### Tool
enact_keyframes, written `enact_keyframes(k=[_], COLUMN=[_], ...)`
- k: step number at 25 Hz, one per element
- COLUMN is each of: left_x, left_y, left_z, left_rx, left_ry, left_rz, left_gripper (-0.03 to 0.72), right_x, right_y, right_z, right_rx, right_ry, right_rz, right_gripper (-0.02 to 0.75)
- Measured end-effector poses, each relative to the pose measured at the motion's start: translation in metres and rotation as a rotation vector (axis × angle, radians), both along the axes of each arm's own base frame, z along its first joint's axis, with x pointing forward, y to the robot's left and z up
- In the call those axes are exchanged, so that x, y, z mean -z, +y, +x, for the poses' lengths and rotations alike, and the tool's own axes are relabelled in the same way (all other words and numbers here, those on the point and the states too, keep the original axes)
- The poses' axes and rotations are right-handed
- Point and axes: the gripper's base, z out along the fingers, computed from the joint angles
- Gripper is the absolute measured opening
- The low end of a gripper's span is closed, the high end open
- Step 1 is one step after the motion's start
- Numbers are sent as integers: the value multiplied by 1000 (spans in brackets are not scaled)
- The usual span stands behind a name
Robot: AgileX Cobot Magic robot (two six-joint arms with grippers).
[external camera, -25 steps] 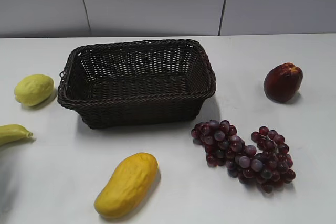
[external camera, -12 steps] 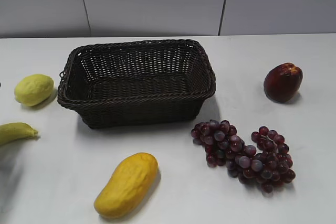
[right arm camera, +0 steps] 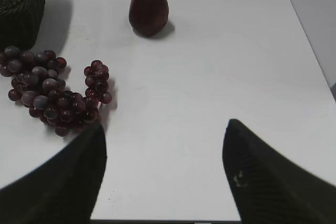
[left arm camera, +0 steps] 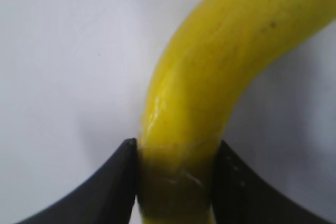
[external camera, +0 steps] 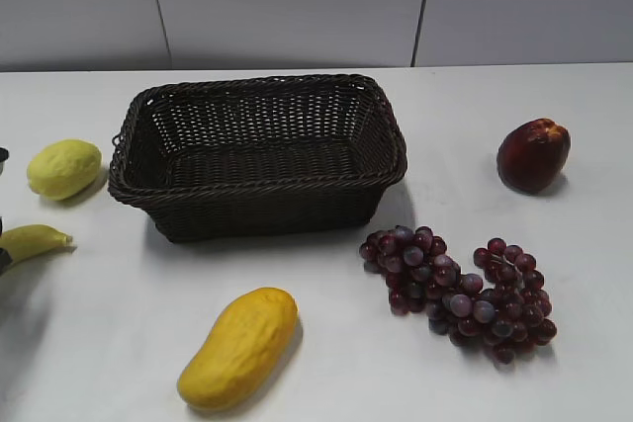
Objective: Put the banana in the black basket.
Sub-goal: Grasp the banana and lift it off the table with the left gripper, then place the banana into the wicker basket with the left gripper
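the left gripper point(left arm camera: 176, 174) is clamped on the banana point(left arm camera: 220, 72), both fingers touching its sides. the banana sits at the left table edge, apart from the black basket point(external camera: 257, 155). a lemon point(external camera: 63, 168) lies between them, just left of the basket. a mango point(external camera: 238, 347) lies in front. the right gripper point(right arm camera: 165, 169) stands wide apart, holding nothing, near grapes point(right arm camera: 52, 90) and a dark red fruit point(right arm camera: 149, 10).

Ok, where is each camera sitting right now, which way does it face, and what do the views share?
Exterior: in front of the table, angled down at the dark woven wicker basket; left hand barely at the left edge.
Left wrist: close above the white table, on the left hand shut on the curved yellow banana.
Right wrist: above the table, open right hand.
Exterior and right wrist share the purple grape bunch.
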Motion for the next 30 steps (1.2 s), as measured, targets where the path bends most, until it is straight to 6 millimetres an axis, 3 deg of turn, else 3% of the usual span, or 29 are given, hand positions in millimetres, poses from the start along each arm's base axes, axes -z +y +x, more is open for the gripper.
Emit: enact_keyframes(k=[7, 12, 17, 23, 27, 30], left_x=[-25, -65, -117, -180, -204, -210], left_y=[-1, -3, -11, -48, -89, -121], left_z=[12, 18, 27, 41, 50, 52], left_rx=[-55, -102, -135, -47, 78, 181], left_ry=[38, 93, -2, -207, -389, -508], left_rz=[-14, -25, -106, -213, -269, -314], left_gripper=[410, 410, 410, 409, 409, 409], right_x=[0, 0, 0, 0, 0, 0], right_y=[0, 0, 0, 0, 0, 0], right_z=[0, 0, 0, 0, 0, 0], right_rx=[0, 0, 0, 0, 0, 0], right_ry=[0, 0, 0, 0, 0, 0], right_rz=[0, 0, 0, 0, 0, 0], right_gripper=[555, 555, 555, 555, 555, 555])
